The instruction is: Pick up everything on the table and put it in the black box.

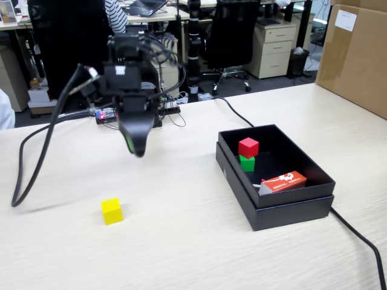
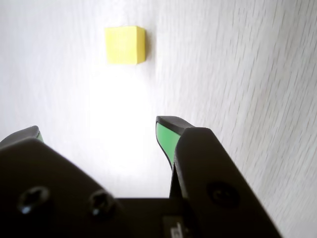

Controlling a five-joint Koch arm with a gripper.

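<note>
Your gripper (image 2: 99, 131) hangs empty above the table (image 1: 181, 254), its jaws spread apart with a clear gap between the green-lined tips, as the wrist view shows. The one piece left for you is the yellow cube (image 1: 111, 211), sitting alone on the bare tabletop towards the near edge in the fixed view, well apart from the black box (image 1: 290, 211). In the wrist view the cube lies ahead of the jaws, roughly in line with the gap but not yet between them.

The red cube (image 1: 248, 147) and green cube (image 1: 247, 162) are already inside the box, red resting on or against green, near its far wall. An orange-red packet (image 1: 284, 180) lies in the box too.

Expect the yellow cube to be light and rigid, with flat, smooth faces and crisp edges. It should not crush, but it may skate across the laminate if one jaw touches first. Take it across two opposite side faces, low and centred, with the jaws square to those faces so it does not twist out.
</note>
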